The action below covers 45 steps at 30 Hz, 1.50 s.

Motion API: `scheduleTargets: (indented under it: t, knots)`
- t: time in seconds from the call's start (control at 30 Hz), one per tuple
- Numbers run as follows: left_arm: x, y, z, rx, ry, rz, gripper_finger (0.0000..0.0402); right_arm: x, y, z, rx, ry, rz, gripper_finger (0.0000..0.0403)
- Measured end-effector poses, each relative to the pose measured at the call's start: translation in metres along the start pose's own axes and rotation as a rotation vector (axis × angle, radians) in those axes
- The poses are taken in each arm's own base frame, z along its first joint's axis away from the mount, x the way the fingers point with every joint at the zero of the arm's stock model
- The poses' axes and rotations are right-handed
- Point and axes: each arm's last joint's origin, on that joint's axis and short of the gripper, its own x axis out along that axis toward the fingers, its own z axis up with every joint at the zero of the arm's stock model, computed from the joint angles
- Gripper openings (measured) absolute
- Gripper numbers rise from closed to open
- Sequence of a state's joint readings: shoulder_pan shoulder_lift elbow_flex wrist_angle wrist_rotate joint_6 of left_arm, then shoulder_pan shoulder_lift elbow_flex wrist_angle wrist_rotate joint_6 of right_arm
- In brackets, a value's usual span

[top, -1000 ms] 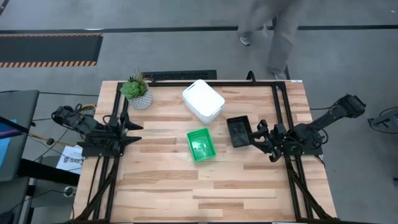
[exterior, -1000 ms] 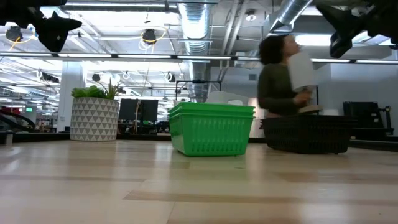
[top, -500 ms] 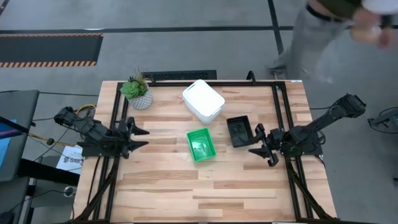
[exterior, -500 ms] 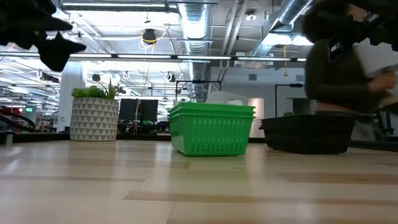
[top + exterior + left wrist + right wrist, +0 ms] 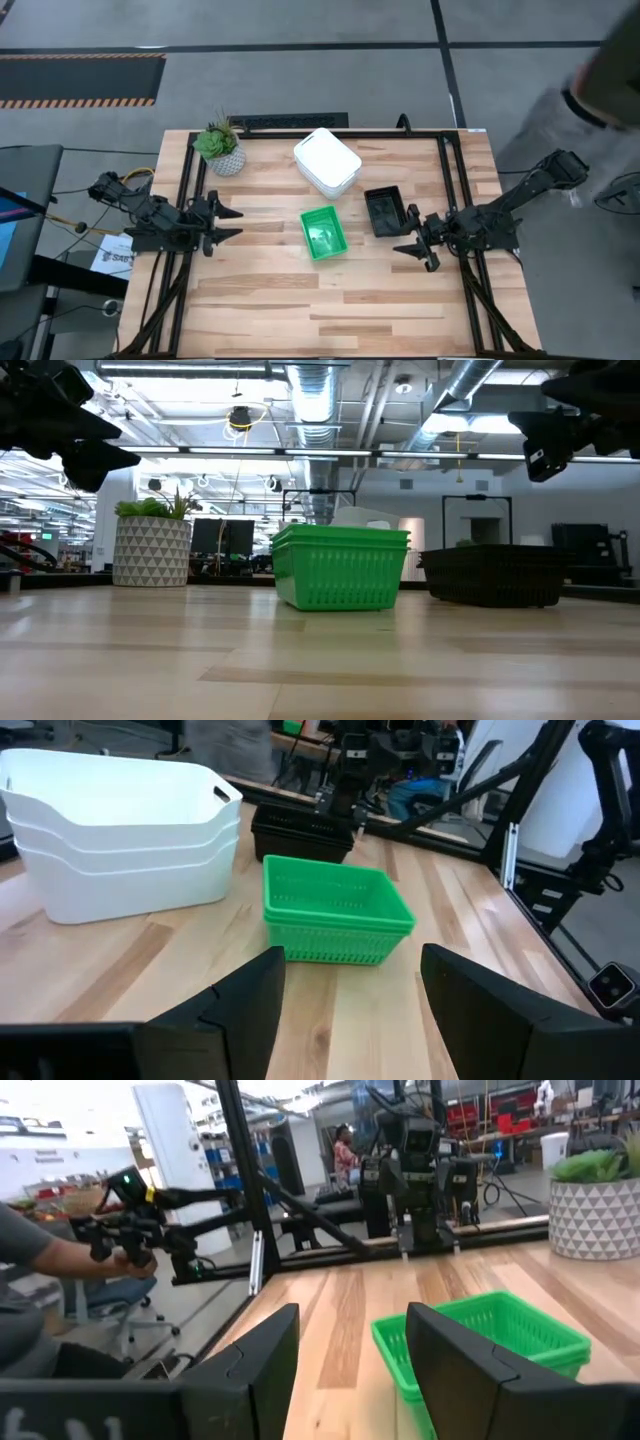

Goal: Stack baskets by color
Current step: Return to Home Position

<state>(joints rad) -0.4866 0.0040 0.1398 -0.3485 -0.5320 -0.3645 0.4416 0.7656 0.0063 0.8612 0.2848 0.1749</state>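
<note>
Roughly at the middle of the counter point(image 5: 260, 300) sits a stack of green baskets point(image 5: 323, 232), nested one in another, with layered rims showing in the low view. Just beside it, toward the right arm, stands a stack of black baskets point(image 5: 384, 211), a narrow gap apart from the green. Nearer the far edge a stack of white baskets point(image 5: 327, 160) stands on its own; from table-top height the green stack hides nearly all of it (only a pale sliver shows above the green rim). A potted plant point(image 5: 220, 148) occupies the far left corner, well clear of every stack.

Over the left side of the counter the left tool point(image 5: 231, 222) hangs in the air, its fingers spread wide and holding nothing, well apart from the green baskets it faces. On the opposite side the right tool point(image 5: 412, 240) hovers near the black baskets, on their near side, its fingers likewise spread and empty. Dark frame rails point(image 5: 450, 180) run along both sides of the counter under the arms. A person point(image 5: 612, 70) shows at the room's right edge, off the counter (blurred), and a forearm point(image 5: 62, 1258) shows beside the frame in the right wrist view.
</note>
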Motion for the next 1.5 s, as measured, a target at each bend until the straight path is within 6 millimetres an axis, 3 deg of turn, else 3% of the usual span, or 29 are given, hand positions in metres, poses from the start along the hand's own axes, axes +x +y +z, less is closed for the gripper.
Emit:
scheduleTargets:
  t: [0.83, 1.17, 1.27, 1.37, 1.5]
  knots:
    - [0.0, 0.001, -0.003, 0.01, 0.029, 0.014, 0.0224, 0.002, -0.001, -0.007, -0.032, 0.045, -0.01, 0.021]
    - [-0.023, -0.007, 0.046, 0.141, -0.093, -0.15, 0.0224, 0.001, -0.011, 0.007, -0.024, -0.058, -0.077, 0.021]
    - [-0.022, -0.011, 0.046, 0.12, -0.1, -0.274, 0.0224, 0.001, -0.018, 0.01, -0.027, -0.082, -0.124, 0.021]
    - [-0.018, -0.017, 0.038, 0.096, -0.082, -0.433, 0.0224, 0.0, -0.024, 0.023, -0.012, -0.213, -0.162, 0.021]
    - [-0.015, -0.016, 0.033, 0.082, -0.068, -0.42, 0.0224, -0.006, -0.033, 0.042, -0.015, -0.388, -0.175, 0.021]
